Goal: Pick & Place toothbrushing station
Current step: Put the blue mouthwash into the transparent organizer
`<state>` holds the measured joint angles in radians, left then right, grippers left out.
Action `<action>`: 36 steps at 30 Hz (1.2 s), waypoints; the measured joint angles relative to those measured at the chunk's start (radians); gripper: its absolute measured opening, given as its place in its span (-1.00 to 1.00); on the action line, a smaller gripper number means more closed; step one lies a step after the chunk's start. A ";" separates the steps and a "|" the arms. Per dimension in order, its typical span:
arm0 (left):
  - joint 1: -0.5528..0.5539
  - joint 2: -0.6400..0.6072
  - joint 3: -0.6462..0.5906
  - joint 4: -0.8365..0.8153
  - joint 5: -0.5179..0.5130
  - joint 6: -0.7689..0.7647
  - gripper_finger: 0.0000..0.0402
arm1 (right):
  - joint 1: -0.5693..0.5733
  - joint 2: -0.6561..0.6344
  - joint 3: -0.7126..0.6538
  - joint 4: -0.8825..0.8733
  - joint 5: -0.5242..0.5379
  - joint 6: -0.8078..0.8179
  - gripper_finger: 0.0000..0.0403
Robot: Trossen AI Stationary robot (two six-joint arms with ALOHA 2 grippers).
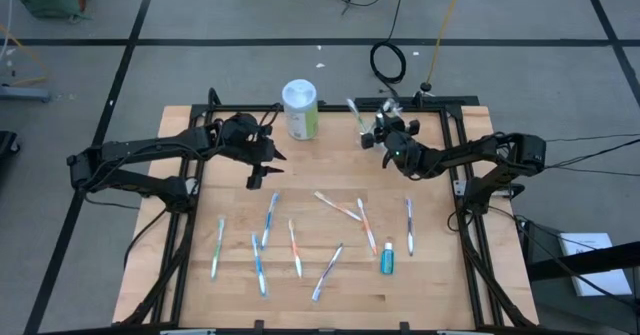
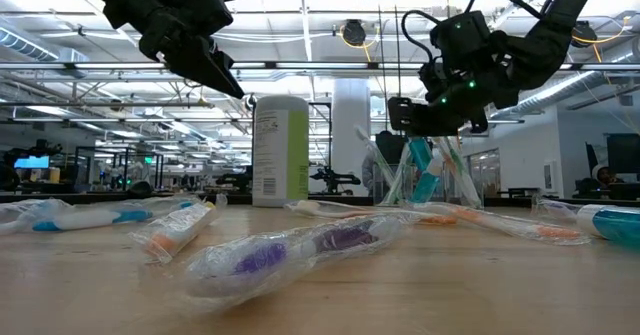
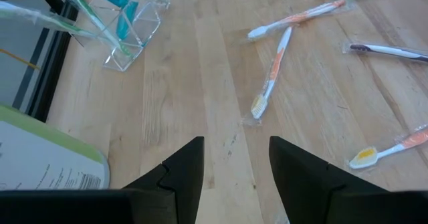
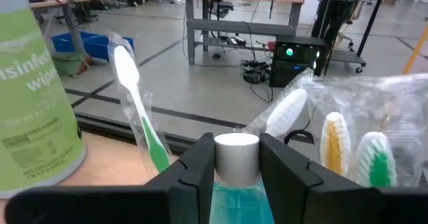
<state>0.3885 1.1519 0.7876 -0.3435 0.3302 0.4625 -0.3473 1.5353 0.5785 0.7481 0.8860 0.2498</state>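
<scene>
Pinching toothpaste tube (image 4: 231,177), right hand (image 4: 235,158) over cup (image 3: 130,33) near back edge; left hand (image 3: 235,167) spread.

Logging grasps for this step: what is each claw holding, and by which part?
The right claw grips a teal toothpaste tube by its white cap. The left claw is open and holds nothing.

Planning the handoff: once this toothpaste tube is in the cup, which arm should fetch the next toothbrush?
Probably left: the left gripper hangs open above loose toothbrushes, while the right gripper grips a toothpaste tube at the cup.
</scene>
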 joint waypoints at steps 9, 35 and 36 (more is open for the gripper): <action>0.000 0.000 0.000 0.000 0.000 0.001 -0.13 | 0.000 0.000 0.000 -0.045 -0.001 0.006 -0.54; 0.000 0.000 0.000 0.000 0.000 -0.001 -0.13 | 0.052 -0.023 0.000 -0.001 -0.101 -0.195 -0.24; 0.000 0.000 0.000 0.000 0.000 -0.002 -0.13 | 0.056 -0.035 0.000 0.006 -0.101 -0.202 -0.24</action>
<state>0.3885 1.1519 0.7876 -0.3435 0.3302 0.4604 -0.2910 1.5003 0.5785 0.7540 0.7854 0.0477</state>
